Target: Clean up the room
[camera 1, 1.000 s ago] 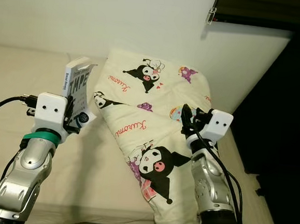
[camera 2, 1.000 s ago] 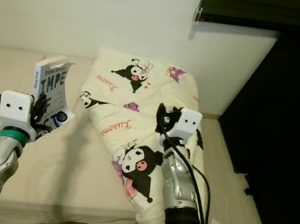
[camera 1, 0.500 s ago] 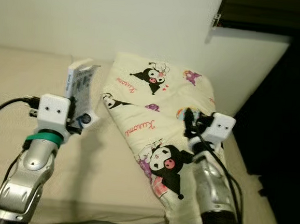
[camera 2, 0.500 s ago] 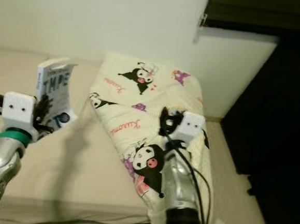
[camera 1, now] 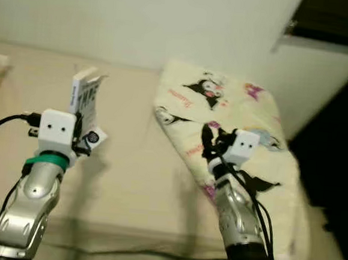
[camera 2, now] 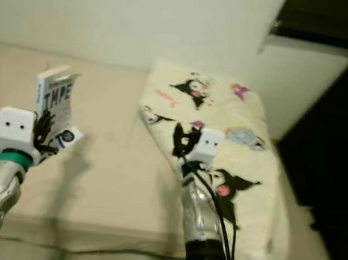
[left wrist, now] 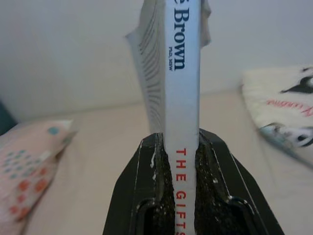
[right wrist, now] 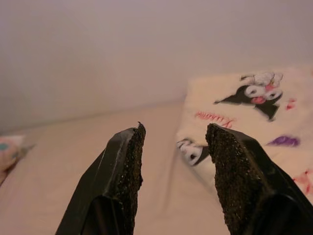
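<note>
The left gripper (left wrist: 180,147) is clamped on the spine of a book (camera 1: 86,96), held upright above the bed (camera 1: 135,169) at about 9 o'clock in the head views. The right gripper (right wrist: 173,147) hangs wide and empty at about 3 o'clock, over the edge of the printed quilt (camera 1: 254,112). To do the carry well, I'd keep the book vertical and the squeeze firm, since its pages fan loose and could shift, and keep the free arm off the quilt.
</note>
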You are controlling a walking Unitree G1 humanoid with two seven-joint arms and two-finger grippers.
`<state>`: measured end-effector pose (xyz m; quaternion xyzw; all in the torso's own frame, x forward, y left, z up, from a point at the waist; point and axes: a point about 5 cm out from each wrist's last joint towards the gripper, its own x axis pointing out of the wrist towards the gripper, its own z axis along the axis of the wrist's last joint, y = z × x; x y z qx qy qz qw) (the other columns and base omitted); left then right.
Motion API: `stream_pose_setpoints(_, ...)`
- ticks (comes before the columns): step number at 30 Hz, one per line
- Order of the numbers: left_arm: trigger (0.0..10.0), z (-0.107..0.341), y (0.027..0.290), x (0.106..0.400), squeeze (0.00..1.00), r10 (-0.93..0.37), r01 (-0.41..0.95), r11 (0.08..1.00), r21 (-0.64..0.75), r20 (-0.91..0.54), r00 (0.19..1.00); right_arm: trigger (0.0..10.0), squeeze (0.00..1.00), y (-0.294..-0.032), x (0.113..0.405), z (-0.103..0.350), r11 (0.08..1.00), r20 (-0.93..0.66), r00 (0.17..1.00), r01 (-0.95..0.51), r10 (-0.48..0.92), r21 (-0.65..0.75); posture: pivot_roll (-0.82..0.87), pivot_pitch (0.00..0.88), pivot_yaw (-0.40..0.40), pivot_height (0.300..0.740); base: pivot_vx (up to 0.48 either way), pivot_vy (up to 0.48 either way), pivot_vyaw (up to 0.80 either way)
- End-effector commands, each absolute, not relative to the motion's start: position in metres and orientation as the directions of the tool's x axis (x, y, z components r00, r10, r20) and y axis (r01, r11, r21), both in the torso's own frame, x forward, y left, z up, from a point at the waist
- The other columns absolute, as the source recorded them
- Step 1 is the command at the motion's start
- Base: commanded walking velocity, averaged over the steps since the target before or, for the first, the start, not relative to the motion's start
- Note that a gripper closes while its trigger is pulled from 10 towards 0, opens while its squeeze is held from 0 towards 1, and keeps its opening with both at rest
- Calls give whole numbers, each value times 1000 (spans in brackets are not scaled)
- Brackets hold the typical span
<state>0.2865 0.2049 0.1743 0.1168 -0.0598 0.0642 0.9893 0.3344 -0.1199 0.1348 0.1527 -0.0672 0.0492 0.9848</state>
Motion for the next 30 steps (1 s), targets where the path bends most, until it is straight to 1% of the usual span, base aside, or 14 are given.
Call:
stream_pose_setpoints(1,10000,177,205,285,0,110,-142,963,230,149,983,10000,0,-125,334,133,949,143,988,-95,54,301,167,0,-8,740,0,480,0)
stream_pose_setpoints(18,10000,176,205,285,0,106,-136,963,234,138,985,10000,0,-124,332,132,948,142,989,-93,52,304,166,0,1,740,0,480,0)
stream_pose_setpoints(21,10000,174,205,286,0,96,-136,942,307,139,986,10000,0,-124,332,133,947,148,987,-99,55,306,164,0,2,740,0,-101,0)
stream_pose_setpoints(23,10000,174,204,287,0,93,-133,940,313,137,986,10000,0,-124,332,133,947,149,987,-99,55,306,164,0,2,740,0,-480,0)
stream_pose_setpoints(29,10000,172,203,288,0,84,-120,943,312,128,988,10000,0,-124,331,135,947,155,986,-101,55,306,153,0,7,740,0,0,0)
stream_pose_setpoints(30,10000,172,203,288,0,83,-119,942,312,126,989,10000,0,-124,331,134,947,155,986,-101,55,306,153,0,7,740,0,-480,0)
